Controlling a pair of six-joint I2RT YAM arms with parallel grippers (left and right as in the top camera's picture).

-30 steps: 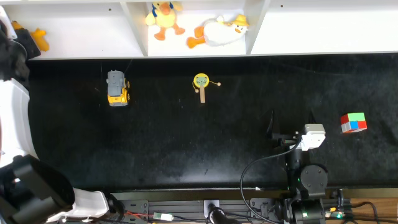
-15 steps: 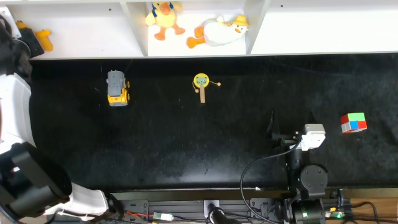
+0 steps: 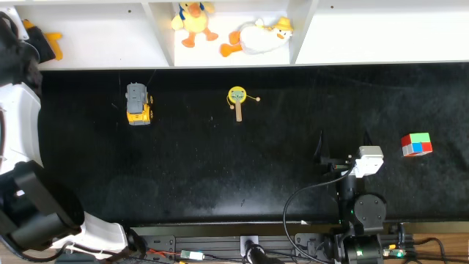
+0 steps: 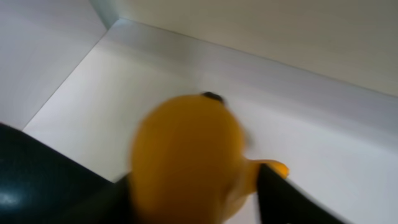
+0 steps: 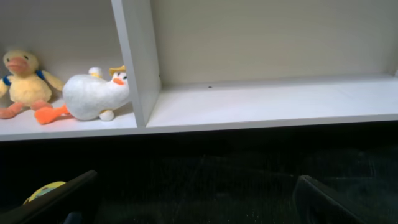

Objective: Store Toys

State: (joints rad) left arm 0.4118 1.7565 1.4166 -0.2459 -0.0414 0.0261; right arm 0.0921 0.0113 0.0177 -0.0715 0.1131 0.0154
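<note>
An orange plush toy (image 4: pixel 186 162) sits between the fingers of my left gripper (image 4: pixel 186 202), which is opening to let it go just above the floor of the white shelf's left compartment (image 4: pixel 323 168). From above, the toy (image 3: pixel 45 40) shows at the far left of the shelf, with the left gripper (image 3: pixel 26 53) beside it. My right gripper (image 3: pixel 343 144) stands open and empty well above the black mat at the right; its fingers (image 5: pixel 56 193) are spread wide. On the mat lie a yellow toy truck (image 3: pixel 138 104), a yellow rattle (image 3: pixel 237 99) and a coloured cube (image 3: pixel 416 144).
The middle compartment holds a yellow duck (image 3: pixel 193 18) and a white goose (image 3: pixel 256 37), also seen as the duck (image 5: pixel 25 81) and goose (image 5: pixel 93 96). The right compartment (image 5: pixel 280 99) has bare floor. White dividers (image 5: pixel 137 62) separate the compartments.
My left gripper has carried the orange toy a little deeper into the left compartment. The right arm and the toys on the mat have not moved.
</note>
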